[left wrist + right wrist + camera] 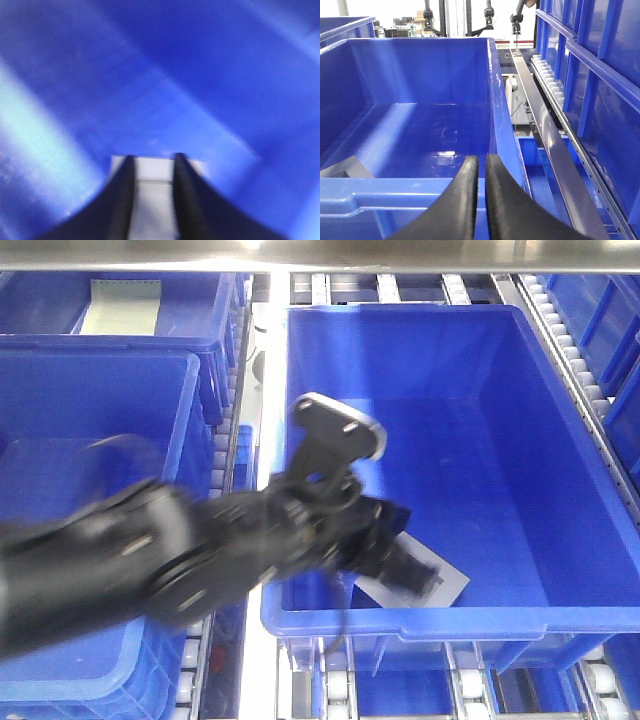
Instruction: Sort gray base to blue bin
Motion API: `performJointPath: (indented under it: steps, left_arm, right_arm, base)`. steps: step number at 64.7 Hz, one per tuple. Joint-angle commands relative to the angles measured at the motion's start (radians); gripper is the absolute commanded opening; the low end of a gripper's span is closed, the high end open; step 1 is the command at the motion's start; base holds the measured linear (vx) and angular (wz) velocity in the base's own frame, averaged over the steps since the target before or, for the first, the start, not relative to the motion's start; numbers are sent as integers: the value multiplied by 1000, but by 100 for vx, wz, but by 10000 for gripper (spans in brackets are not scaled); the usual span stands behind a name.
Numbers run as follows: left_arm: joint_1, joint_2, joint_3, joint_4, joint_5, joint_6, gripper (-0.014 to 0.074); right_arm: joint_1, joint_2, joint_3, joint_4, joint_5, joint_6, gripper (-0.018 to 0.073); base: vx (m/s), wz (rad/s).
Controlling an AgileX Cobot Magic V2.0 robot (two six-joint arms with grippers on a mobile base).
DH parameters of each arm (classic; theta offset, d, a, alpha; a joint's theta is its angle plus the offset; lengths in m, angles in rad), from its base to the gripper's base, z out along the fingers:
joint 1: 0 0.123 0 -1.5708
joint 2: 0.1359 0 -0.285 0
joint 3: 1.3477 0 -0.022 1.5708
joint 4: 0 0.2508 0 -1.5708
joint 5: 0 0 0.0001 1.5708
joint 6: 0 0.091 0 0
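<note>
The blue bin (420, 621) stands at centre right on the roller rack. My left arm reaches into it from the left. My left gripper (408, 562) is low in the bin's near left corner, its jaws over the gray base (452, 586), which is on the floor. The blurred left wrist view shows the light gray base (152, 172) beyond the black fingers (125, 175), with the bin's blue wall (150, 75) behind. My right gripper (482, 159) is shut and empty at the bin's rim (395, 190). The gray base (345, 169) shows in the bin's left corner.
Two more blue bins stand on the left (90, 390) and back left (190, 315), the far one holding a pale sheet (120, 308). Roller rails (570, 350) run along the right. A metal rail (545, 130) and stacked blue bins (600, 75) flank the right gripper.
</note>
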Motion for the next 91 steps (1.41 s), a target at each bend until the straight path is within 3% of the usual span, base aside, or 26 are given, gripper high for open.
performJointPath:
  steps: [1, 21, 51, 91]
  left_arm:
    - [-13, -138, 72, -5, -127, -3, -8]
    - [-15, -545, 378, -5, -93, -3, -7]
    - [-15, -1108, 680, -7, -38, -6, -7]
    - [-15, -1177, 698, -6, -43, -6, -7]
  right_arm:
    - [-4, -8, 1, -4, -76, -7, -4]
    - [-4, -8, 1, -4, -76, -7, -4]
    - [-4, -8, 1, -4, -76, -7, -4]
    - [-4, -8, 1, -4, -76, -7, -4]
  base:
    - [0, 0]
    - [0, 0]
    - [0, 0]
    - [0, 0]
